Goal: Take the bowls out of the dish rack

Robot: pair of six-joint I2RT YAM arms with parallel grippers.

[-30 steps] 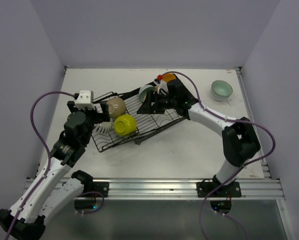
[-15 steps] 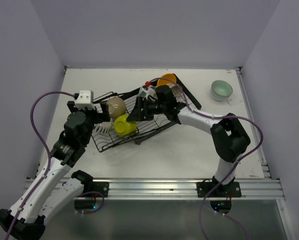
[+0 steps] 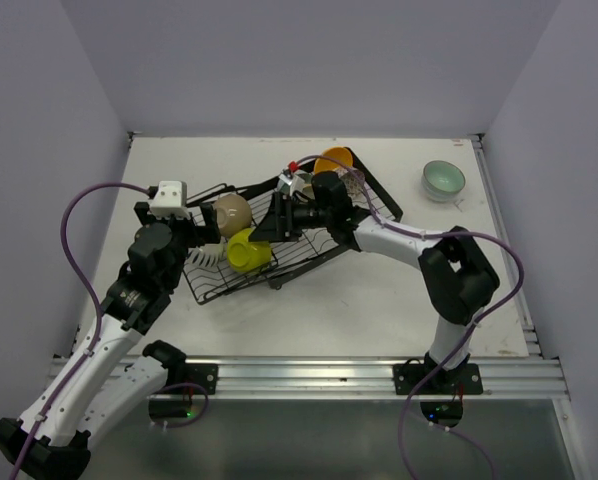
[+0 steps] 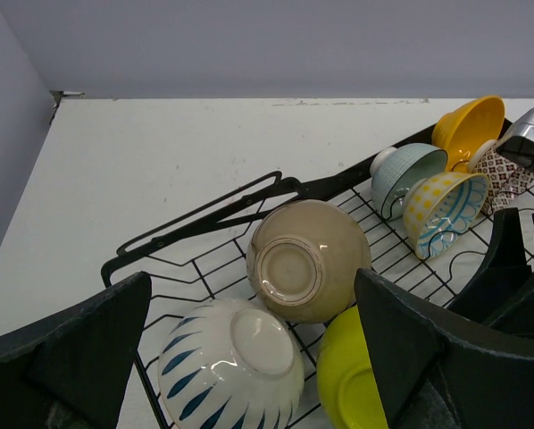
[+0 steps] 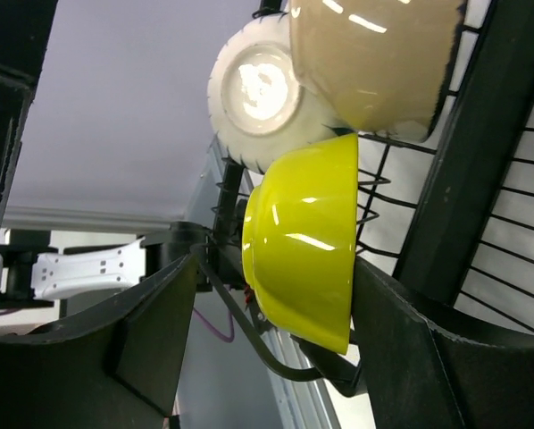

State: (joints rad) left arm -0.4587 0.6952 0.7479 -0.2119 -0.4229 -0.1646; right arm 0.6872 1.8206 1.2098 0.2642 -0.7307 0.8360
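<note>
Rack point(image 3: 299, 252) holding yellow bowl point(image 5: 303, 241) on edge; right hand point(image 5: 274, 268) straddling it, fingers point(image 5: 142, 349) apart either side, not yet clamping, sideways approach likely matching tilted rim. Left hand point(image 4: 254, 295) hanging wide open, beige bowl point(image 4: 307, 259) just ahead, probably awaiting turn.

Seven bowls point(image 4: 307, 259) in one dish rack point(image 3: 299, 255), the seventh half hidden and possibly miscounted; one more bowl point(image 3: 444, 180) alone at far right. Two robot arms point(image 3: 144, 270).

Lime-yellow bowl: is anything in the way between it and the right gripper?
Nothing visible. The lime-yellow bowl sits between the open fingers of the right gripper, on the dish rack.
</note>
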